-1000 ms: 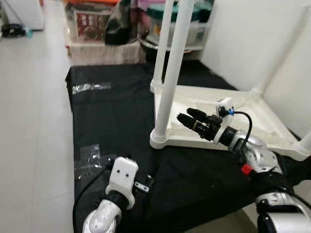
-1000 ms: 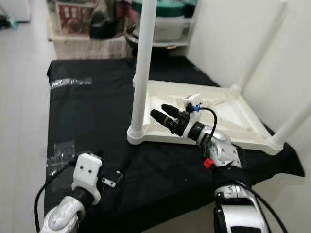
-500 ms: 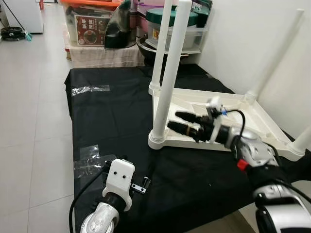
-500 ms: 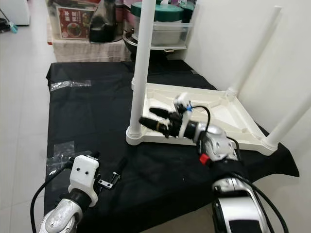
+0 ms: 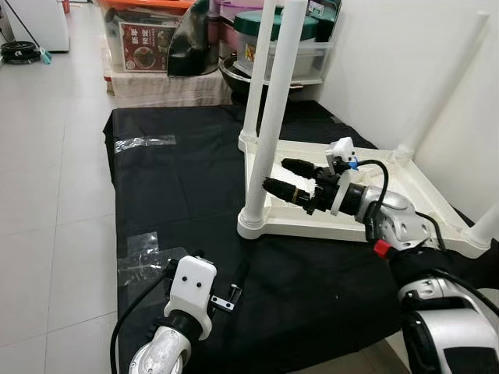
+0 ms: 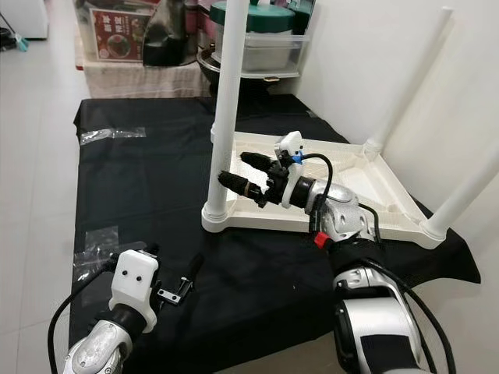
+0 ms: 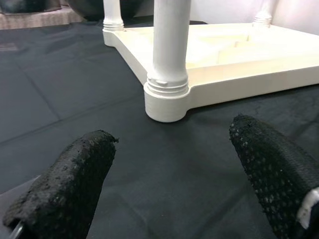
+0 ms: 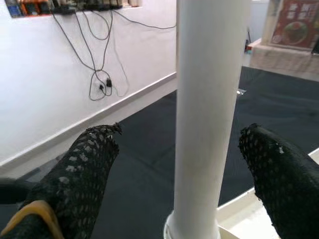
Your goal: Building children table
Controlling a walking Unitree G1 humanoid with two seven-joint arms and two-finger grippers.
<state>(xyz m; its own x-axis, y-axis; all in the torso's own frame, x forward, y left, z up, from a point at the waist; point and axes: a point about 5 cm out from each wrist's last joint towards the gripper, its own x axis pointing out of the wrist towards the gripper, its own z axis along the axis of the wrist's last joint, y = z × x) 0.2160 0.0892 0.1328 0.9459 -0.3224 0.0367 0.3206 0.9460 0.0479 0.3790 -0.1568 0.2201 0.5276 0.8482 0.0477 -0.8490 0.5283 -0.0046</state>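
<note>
Right wrist view shows the right claw (image 8: 179,164), fingers spread, straddling the near left leg (image 8: 207,114) of the upturned white plastic children's table (image 5: 405,195) on the black cloth (image 5: 179,179), likely light, stiff, slippery, best gripped low; the left claw (image 7: 169,169) hovers open.

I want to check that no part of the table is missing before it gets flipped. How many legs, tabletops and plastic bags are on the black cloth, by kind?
White table legs standing up from the frame: 4 (near one, one behind it, far right one, near right one)
White tabletop, upside down: 1
Clear plastic bags on the black cloth: 2 (far one, near one)
Total: 7
</note>
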